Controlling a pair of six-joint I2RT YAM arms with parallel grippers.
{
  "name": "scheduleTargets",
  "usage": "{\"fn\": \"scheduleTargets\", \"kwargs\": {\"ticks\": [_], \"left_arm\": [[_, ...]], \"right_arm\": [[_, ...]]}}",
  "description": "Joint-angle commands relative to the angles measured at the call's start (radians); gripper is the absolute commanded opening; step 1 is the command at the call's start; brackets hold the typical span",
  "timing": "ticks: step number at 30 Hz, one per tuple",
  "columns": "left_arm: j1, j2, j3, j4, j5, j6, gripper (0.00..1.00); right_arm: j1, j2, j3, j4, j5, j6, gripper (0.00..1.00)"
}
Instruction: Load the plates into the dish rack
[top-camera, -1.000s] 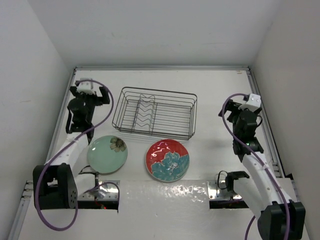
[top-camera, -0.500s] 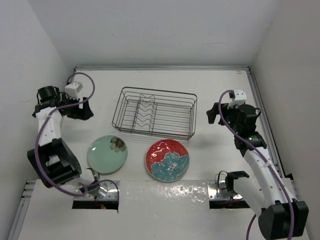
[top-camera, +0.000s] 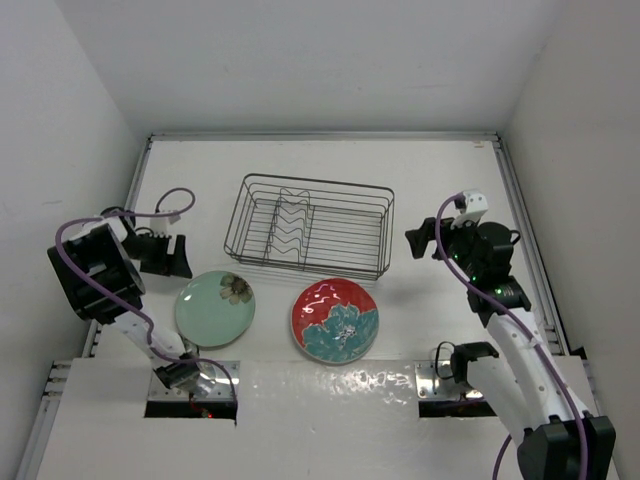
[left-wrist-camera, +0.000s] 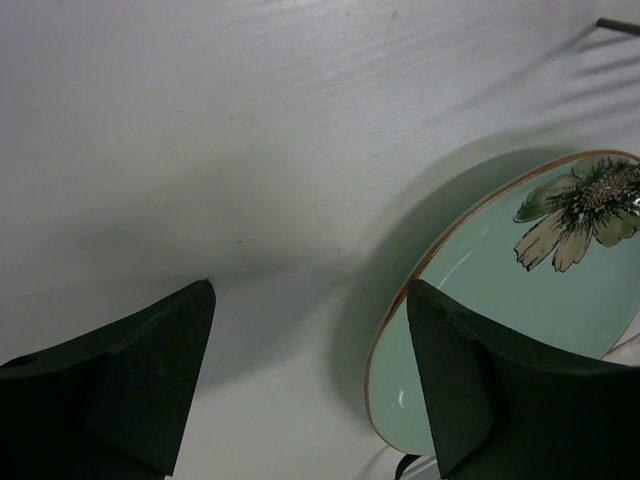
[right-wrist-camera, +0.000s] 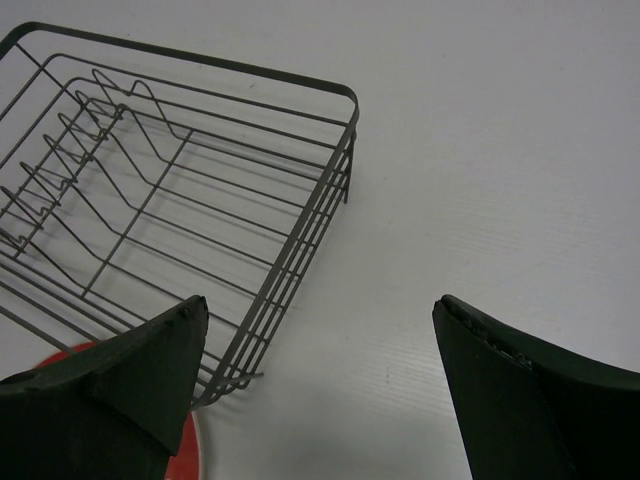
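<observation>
From above, one rack sits mid-table, and two plates lie flat just in front of it: the green plate on the left, the red plate near it, not touching. The left arm is folded back at the table's left edge, and the left gripper points right, near the green plate's far rim. The right arm leans left, with the right gripper near the rack's right end. In the left wrist view, the left gripper gapes over bare table, gripping nothing; the green plate lies beside one finger. In the right wrist view, the right gripper is spread wide and empty. The rack is ahead on the left, with a sliver of the red plate below it.
</observation>
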Motion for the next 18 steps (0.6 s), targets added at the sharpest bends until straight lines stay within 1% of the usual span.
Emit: {"fn": "scheduleTargets", "kwargs": {"ticks": [1,3,7,9,12,13,14,18], "left_arm": [[0.003,0.007,-0.021,0.028,-0.009,0.053,0.74],[0.001,0.02,-0.027,-0.011,0.014,0.099,0.74],[0.003,0.072,-0.027,-0.079,0.004,0.153,0.64],[0.003,0.083,-0.036,-0.107,0.017,0.188,0.62],[0.003,0.061,-0.042,-0.157,0.057,0.255,0.61],[0.003,0.054,-0.041,-0.206,0.07,0.28,0.61],[0.003,0.04,-0.039,-0.229,0.089,0.335,0.62],[0.003,0.02,-0.036,-0.303,0.102,0.407,0.63]], "right_arm": [[0.004,-0.008,-0.015,0.07,-0.024,0.01,0.92],[0.004,-0.004,-0.012,0.067,-0.024,0.01,0.92],[0.004,0.002,-0.003,0.047,0.017,0.012,0.92],[0.004,0.004,0.0,0.046,0.022,0.007,0.92],[0.004,0.002,0.003,0.047,0.025,0.006,0.93],[0.006,0.001,0.005,0.049,0.027,0.006,0.93],[0.004,-0.001,0.006,0.049,0.03,0.004,0.93],[0.004,0.002,0.008,0.05,0.036,0.001,0.93]]}}
